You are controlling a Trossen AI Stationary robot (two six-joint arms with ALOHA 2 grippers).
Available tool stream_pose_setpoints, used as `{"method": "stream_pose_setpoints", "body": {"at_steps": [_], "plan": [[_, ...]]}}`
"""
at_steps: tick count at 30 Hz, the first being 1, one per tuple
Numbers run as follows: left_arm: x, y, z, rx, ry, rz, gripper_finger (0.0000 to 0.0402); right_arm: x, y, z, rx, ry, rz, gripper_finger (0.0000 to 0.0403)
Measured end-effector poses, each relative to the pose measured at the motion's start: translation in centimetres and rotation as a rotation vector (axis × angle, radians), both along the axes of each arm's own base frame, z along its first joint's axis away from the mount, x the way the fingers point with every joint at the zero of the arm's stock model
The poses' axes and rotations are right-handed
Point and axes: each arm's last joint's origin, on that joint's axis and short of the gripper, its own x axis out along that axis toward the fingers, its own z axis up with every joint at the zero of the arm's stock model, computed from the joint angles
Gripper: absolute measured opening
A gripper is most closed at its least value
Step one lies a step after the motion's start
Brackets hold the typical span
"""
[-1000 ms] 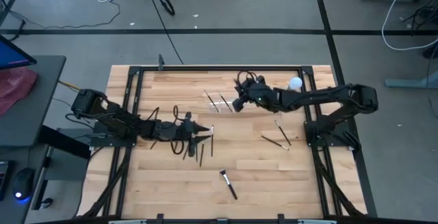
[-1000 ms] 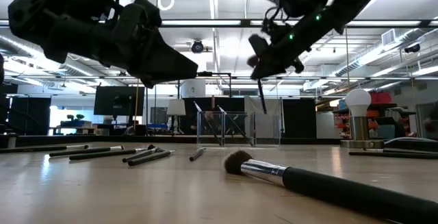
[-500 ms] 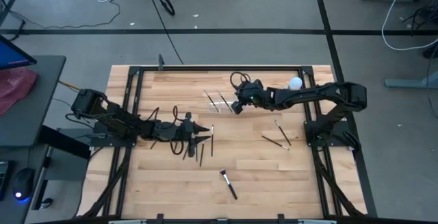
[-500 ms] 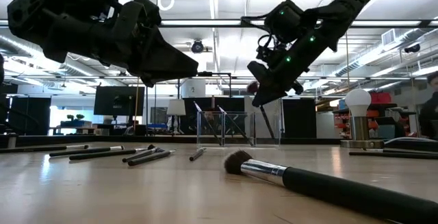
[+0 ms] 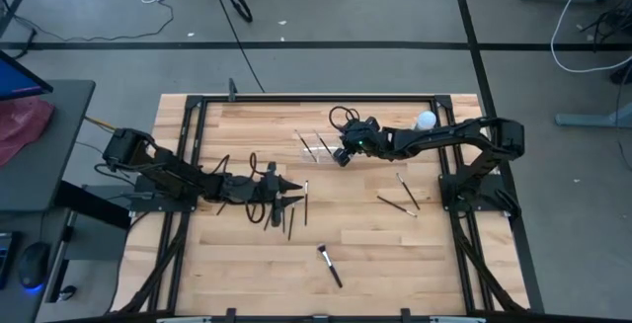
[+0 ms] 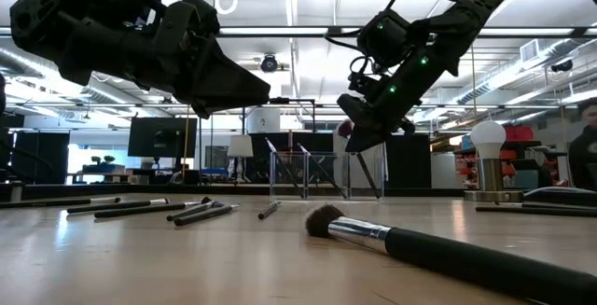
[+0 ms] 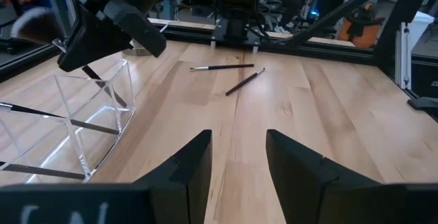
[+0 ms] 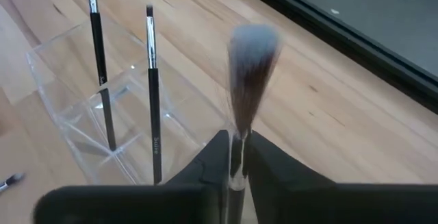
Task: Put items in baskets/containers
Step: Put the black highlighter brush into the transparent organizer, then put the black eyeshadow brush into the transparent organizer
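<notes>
The clear organiser tray (image 5: 316,147) (image 6: 308,174) (image 7: 75,121) stands near the table's far middle, with two thin brushes (image 8: 152,80) leaning upright in it. My right gripper (image 5: 343,155) (image 6: 359,137) (image 8: 236,155) hovers over its right end, shut on a fluffy-tipped brush (image 8: 250,59). My left gripper (image 5: 294,193) (image 7: 237,148) waits open, raised over a cluster of loose brushes (image 5: 286,214) (image 6: 149,210) lying flat. Two brushes (image 5: 403,195) (image 7: 233,73) lie to the right, and a thick one (image 5: 329,264) (image 6: 420,244) lies near the front edge. My right gripper pinches the brush between its two fingers, around the ferrule just below the bristles (image 8: 237,138). The fingers come from above and the right, slanting down. The brush is bristles-up and tilted; its dark handle (image 6: 371,170) hangs down into the tray's right end.
A white ball on a tan round base (image 5: 426,120) (image 6: 487,137) stands at the far right of the table. A black frame rail (image 5: 316,97) borders the wooden top. Bare wood (image 5: 395,254) lies at the near right.
My right gripper has moved down, onto the organiser's right end, staying shut. The brush it carries has gone from hanging above the tray to having its handle lowered inside the tray's right end.
</notes>
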Motion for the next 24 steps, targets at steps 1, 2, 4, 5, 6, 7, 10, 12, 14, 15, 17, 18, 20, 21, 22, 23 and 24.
{"method": "stream_pose_setpoints", "body": {"at_steps": [1,2,4,5,6,7,10,12,14,15,17,18,20,21,22,23,24], "plan": [[0.0,0.0,0.0,0.000,0.000,0.000,0.0145,0.0,0.0,0.0,0.004,0.000,-0.003,0.0065],[0.0,0.0,0.0,0.000,0.000,0.000,0.0145,0.0,0.0,0.0,0.004,-0.001,-0.003,0.0076],[0.0,0.0,0.0,0.000,0.000,0.000,0.0145,0.0,0.0,0.0,0.003,-0.001,-0.004,0.0099],[0.0,0.0,0.0,0.000,0.000,0.000,0.0145,0.0,0.0,0.0,-0.003,0.000,-0.006,0.0111],[0.0,0.0,0.0,0.000,0.000,0.000,0.0145,0.0,0.0,0.0,-0.013,0.001,-0.004,0.0122],[0.0,0.0,0.0,0.000,0.000,0.000,0.0145,0.0,0.0,0.2,-0.022,0.001,0.003,0.0133],[0.0,0.0,0.0,-0.001,0.000,0.000,0.0145,0.0,0.0,1.2,-0.044,-0.043,0.007,0.0158],[0.0,0.0,0.0,-0.001,0.000,0.000,0.0145,-0.3,0.1,2.2,-0.055,-0.081,0.006,0.0167],[0.0,0.0,0.0,-0.001,0.000,0.000,0.0145,-0.6,0.4,3.3,-0.064,-0.115,0.012,0.0169],[0.0,0.0,0.0,-0.001,0.000,0.000,0.0145,-0.8,0.7,4.0,-0.067,-0.132,0.019,0.0169],[0.0,0.0,0.0,-0.001,0.000,0.000,0.0145,-1.2,1.8,5.2,-0.070,-0.155,0.049,0.0164],[0.0,0.0,0.0,-0.001,0.000,0.000,0.0145,-1.5,2.5,5.7,-0.070,-0.164,0.071,0.0161],[0.0,0.0,0.0,-0.001,0.000,0.000,0.0145,-2.1,4.1,6.6,-0.063,-0.157,0.124,0.0155],[0.0,0.0,0.0,-0.001,0.000,0.000,0.0145,-2.4,5.1,6.9,-0.058,-0.148,0.155,0.0151],[0.0,0.0,0.0,-0.001,0.000,0.000,0.0145,-2.7,6.0,7.1,-0.049,-0.142,0.184,0.0147],[0.0,0.0,0.0,-0.001,0.000,0.000,0.0145,-3.1,7.1,7.3,-0.037,-0.125,0.217,0.0143],[0.0,0.0,0.0,-0.001,0.000,0.000,0.0145,-3.5,8.1,7.4,-0.021,-0.109,0.244,0.0138]]}}
